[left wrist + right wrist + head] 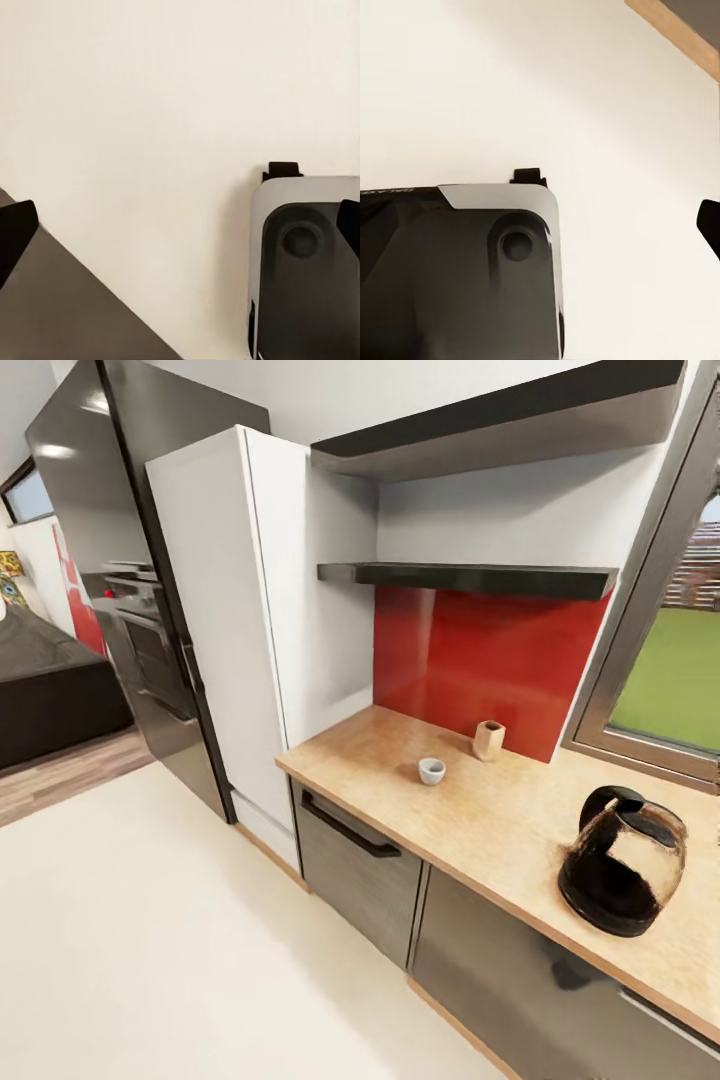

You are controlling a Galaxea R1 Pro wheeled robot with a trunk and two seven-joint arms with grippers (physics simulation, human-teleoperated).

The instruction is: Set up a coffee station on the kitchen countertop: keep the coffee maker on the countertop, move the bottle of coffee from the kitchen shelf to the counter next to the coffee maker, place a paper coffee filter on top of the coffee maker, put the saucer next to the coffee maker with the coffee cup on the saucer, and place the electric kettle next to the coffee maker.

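Looking from the head view: wooden tabletop (500, 820) runs along the red backsplash (470, 660). Electric kettle (622, 874), a dark glass type, sits on the tabletop toward the near right, by the window (670, 670). Small white coffee cup (431, 770) stands upright on the tabletop further back, well apart from the electric kettle. Tan paper coffee filter (489, 740) stands just beyond the cup, close to the backsplash, near but not touching the cup. 2 dark wall shelves (470, 577) above the tabletop; nothing discernible on them from this angle. White tall cabinet (250, 620) left of the tabletop, dark oven unit (130, 560) beyond it. Grey drawer fronts (360, 870) under the tabletop.

Left wrist view: left end effector (180, 225) points down at cream floor (150, 112), 2 dark fingertips (15, 229) at opposite frame edges, spread wide apart, nothing between them. Robot base (300, 262) corner visible below.

Right wrist view: right end effector shows 1 dark fingertip (709, 221) at the frame edge, so cannot tell if apart or together. Robot base and cream floor below it, wooden plinth edge (675, 34) of the cabinets in 1 corner.
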